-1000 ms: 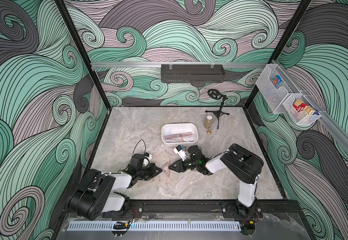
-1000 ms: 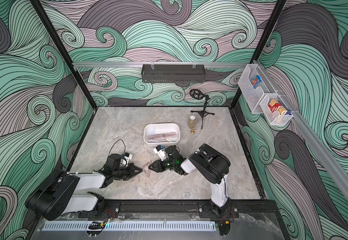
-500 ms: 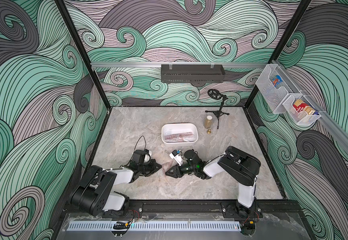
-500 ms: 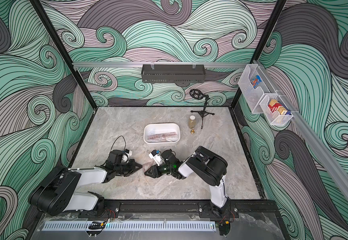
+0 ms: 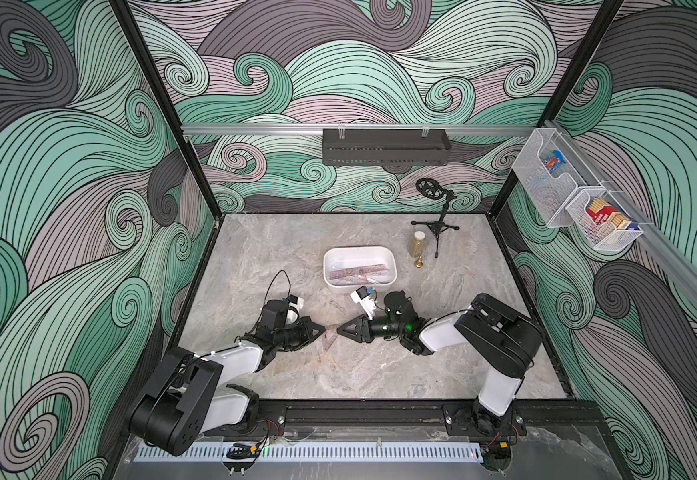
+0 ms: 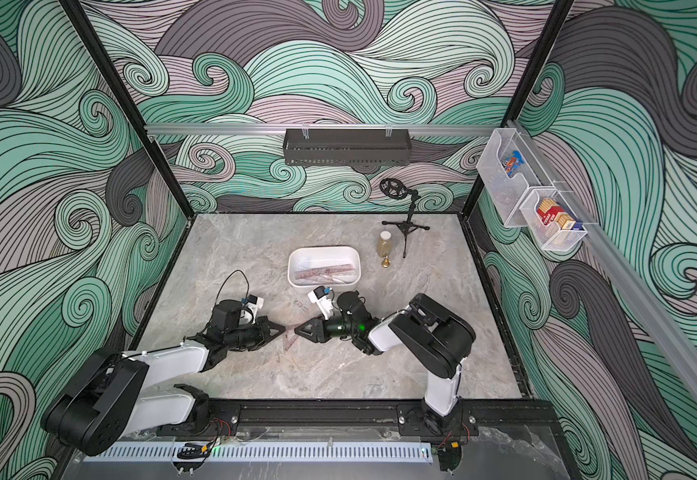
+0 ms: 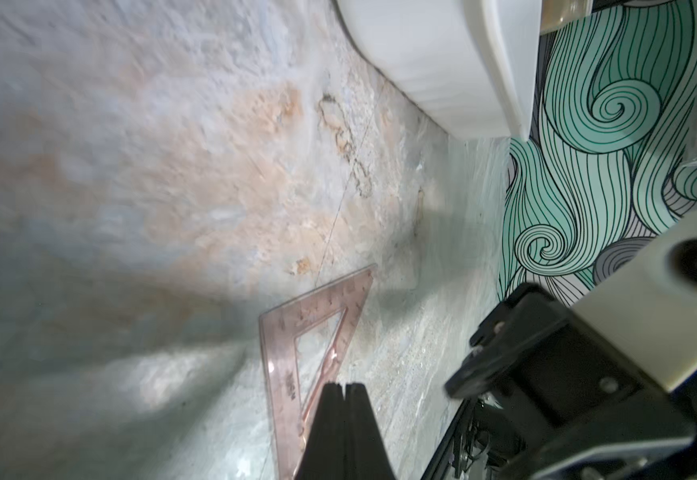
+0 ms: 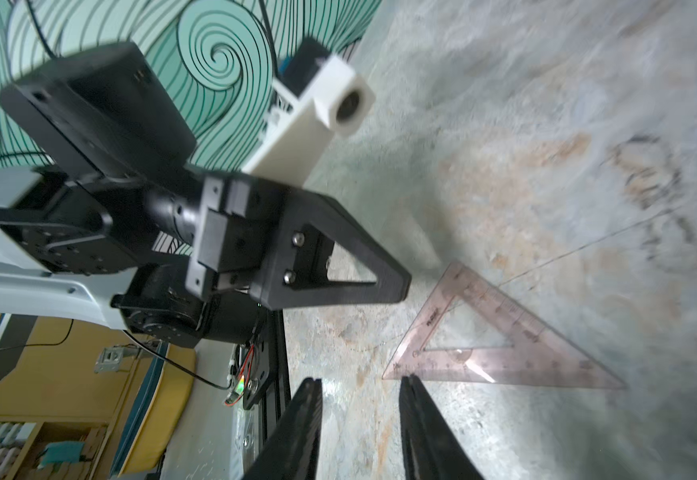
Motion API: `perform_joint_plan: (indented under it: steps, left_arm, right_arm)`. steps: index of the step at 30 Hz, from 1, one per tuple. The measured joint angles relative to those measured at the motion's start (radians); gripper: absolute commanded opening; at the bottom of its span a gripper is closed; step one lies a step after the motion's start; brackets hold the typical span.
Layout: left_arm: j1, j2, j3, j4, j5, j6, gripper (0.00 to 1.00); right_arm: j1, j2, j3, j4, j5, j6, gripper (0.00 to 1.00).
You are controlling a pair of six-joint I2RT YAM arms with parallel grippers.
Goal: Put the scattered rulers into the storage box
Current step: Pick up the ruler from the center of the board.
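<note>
On the surface [image 5: 442, 361], the box [image 5: 359, 289] is seen behind both arms, with some rulers [image 5: 359, 272] lying in it. The left gripper [image 7: 343, 386] is pressed together, seemingly with nothing pinched, and its tips are placed over one edge of the set square [image 7: 322, 316]. The right gripper [image 8: 360, 380] is spread. The set square is found just beyond its tips, flat on the surface, between the two grippers. The thin plastic may be pushed away instead of lifted, because no edge is raised. The two grippers, being so near, may also be knocked together.
</note>
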Motion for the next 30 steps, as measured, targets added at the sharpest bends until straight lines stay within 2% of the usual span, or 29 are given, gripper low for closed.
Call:
perform_joint_plan:
  steps: [4,14,17,19,21,30]
  left_arm:
    - [-0.005,0.041,-0.001,0.035,0.006,-0.002,0.0]
    - [-0.008,0.101,-0.007,0.055,-0.01,-0.005,0.0]
    - [-0.007,0.159,-0.01,0.125,0.008,-0.005,0.0]
    - [-0.007,0.192,-0.011,0.174,0.023,-0.006,0.0]
    - [-0.007,0.216,-0.012,0.205,0.027,-0.006,0.0]
    - [-0.006,0.172,-0.021,0.158,0.003,0.002,0.0]
  right_arm:
    - [-0.042,-0.01,-0.018,0.008,-0.003,-0.002,0.34]
    - [-0.06,-0.01,-0.011,-0.039,-0.008,-0.026,0.34]
    - [-0.064,-0.01,0.004,-0.064,-0.007,-0.039,0.34]
    - [-0.068,-0.01,0.013,-0.088,-0.002,-0.052,0.37]
    - [-0.072,-0.01,0.024,-0.122,0.007,-0.069,0.44]
    - [-0.078,0.014,0.094,-0.254,0.047,-0.124,0.45]
